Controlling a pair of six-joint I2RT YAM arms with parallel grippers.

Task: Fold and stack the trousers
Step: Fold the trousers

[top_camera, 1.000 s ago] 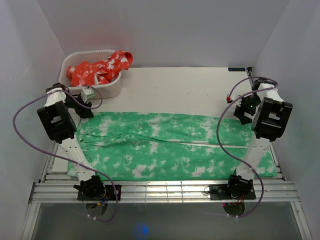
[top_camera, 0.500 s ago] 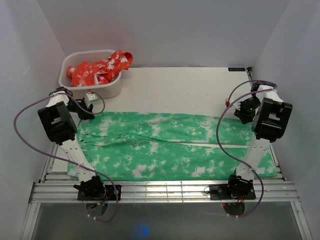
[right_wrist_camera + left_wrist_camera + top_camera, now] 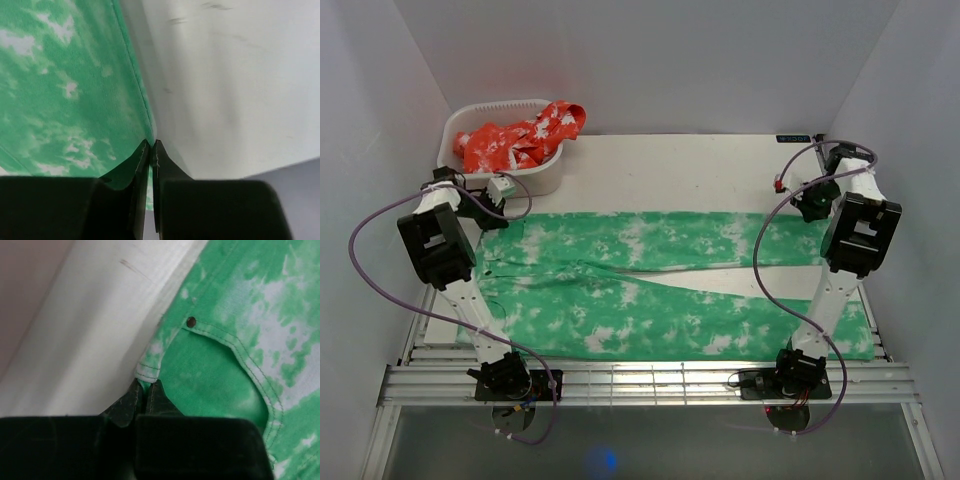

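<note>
Fingers of left gripper and right gripper pinched shut on far edge of trousers, spread left-to-right across table; risk of thin hem slipping free, or fold skewing, under uneven pull.

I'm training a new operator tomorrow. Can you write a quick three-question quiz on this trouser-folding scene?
1. True or false: the left end effector is shut on an edge of the trousers.
2. What lies in the white basket? A) a red patterned garment B) a folded towel C) a pair of shoes
3. Fill in: seen from the top camera, the right end effector pinches the trousers along their ___ edge (near or far).

Key: 1 true; 2 A; 3 far.
</note>
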